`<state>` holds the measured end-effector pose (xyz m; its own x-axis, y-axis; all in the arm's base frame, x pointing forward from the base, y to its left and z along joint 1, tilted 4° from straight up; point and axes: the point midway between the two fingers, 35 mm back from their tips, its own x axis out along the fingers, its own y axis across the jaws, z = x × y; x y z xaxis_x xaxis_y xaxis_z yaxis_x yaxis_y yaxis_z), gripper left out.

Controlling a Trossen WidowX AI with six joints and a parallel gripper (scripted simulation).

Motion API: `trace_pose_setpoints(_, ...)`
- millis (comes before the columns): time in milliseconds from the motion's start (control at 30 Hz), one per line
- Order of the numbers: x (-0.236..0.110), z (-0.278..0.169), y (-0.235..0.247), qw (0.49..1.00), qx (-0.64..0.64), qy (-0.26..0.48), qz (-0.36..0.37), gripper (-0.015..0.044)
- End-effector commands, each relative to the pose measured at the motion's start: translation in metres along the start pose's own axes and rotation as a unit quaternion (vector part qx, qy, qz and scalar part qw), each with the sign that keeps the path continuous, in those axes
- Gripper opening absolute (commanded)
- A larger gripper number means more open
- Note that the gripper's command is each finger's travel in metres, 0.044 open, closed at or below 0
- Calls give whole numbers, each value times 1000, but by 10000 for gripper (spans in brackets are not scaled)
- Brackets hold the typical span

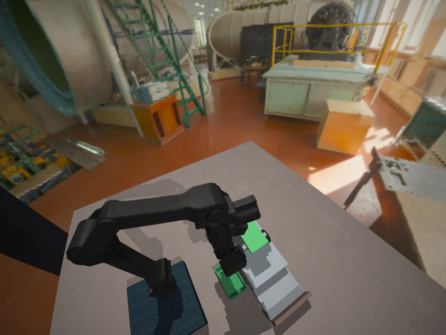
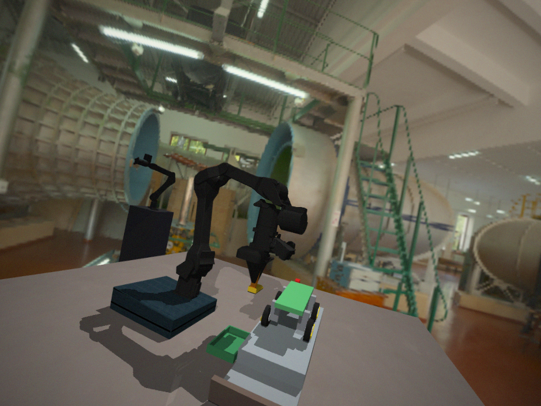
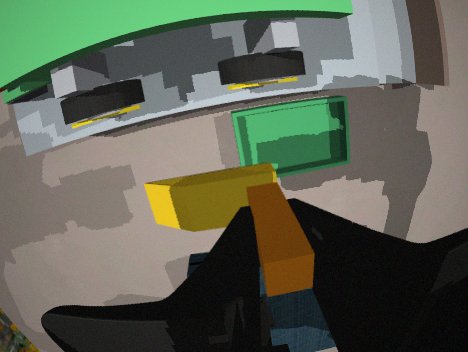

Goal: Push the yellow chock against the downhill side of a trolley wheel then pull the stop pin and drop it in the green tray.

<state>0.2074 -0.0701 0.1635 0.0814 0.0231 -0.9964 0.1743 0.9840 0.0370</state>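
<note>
My gripper [image 2: 255,275] [image 3: 267,212] is shut on the orange handle [image 3: 285,244] of the yellow chock [image 3: 209,200] [image 2: 255,288]. It holds the chock well above the table, beside the ramp on the arm's side. The trolley [image 1: 255,236] [image 2: 295,297] has a green top and black wheels [image 3: 103,100] [image 3: 261,66] and stands on the grey ramp [image 1: 277,288] [image 2: 270,362] [image 3: 372,15]. The red-headed stop pin [image 2: 297,279] shows at the trolley's uphill end in the exterior view only. The green tray [image 1: 232,284] [image 2: 226,344] [image 3: 293,135] lies beside the ramp.
The arm's dark blue base pad [image 1: 187,288] [image 2: 144,305] sits left of the tray. A brown lip [image 1: 291,306] [image 2: 226,393] closes the ramp's downhill end. The table edges are well away from the ramp.
</note>
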Motion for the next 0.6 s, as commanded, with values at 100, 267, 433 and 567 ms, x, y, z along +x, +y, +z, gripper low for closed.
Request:
trace_pose_setpoints(100,1,6,-23,1000,-2,1,2,0)
trace_pose_setpoints(267,2,10,-44,1000,-2,1,1,0)
trace_pose_setpoints(433,2,14,-64,1000,-2,1,0,0)
trace_pose_setpoints(567,3,18,-82,1000,-2,0,-1,0)
